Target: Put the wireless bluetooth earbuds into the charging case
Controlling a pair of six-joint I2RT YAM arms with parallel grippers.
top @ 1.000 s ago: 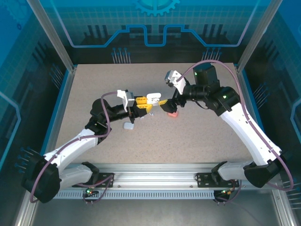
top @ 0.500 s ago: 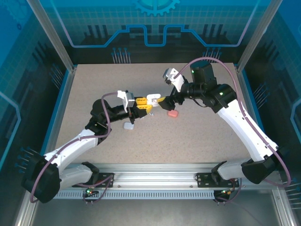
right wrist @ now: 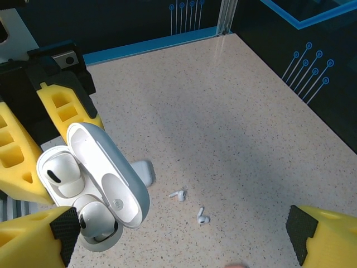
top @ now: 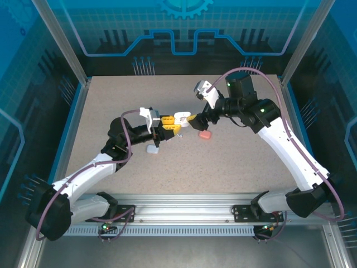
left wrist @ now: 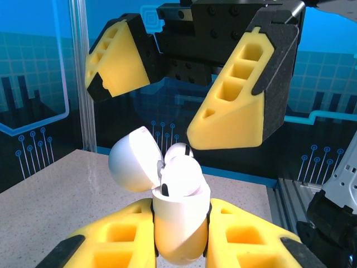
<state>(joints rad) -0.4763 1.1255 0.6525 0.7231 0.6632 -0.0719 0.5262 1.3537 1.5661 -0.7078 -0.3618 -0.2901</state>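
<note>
My left gripper (top: 169,125) is shut on a white charging case (left wrist: 178,229) and holds it upright above the table. Its lid (left wrist: 133,161) is open, and two white earbuds (right wrist: 60,170) sit in its wells. My right gripper (top: 196,119) stands open just beyond the case, with one yellow finger (left wrist: 120,61) on each side of it and nothing between them. Two loose white earbuds (right wrist: 178,195) (right wrist: 202,216) lie on the table below the right wrist.
A salmon-pink case (top: 204,135) lies on the table under the right gripper. A small shut white case (top: 153,149) rests beside the left arm. The speckled table (top: 234,162) is walled by blue panels.
The right gripper has moved a little from over the pink case, which now shows more fully. The left arm and its case have stayed still.
</note>
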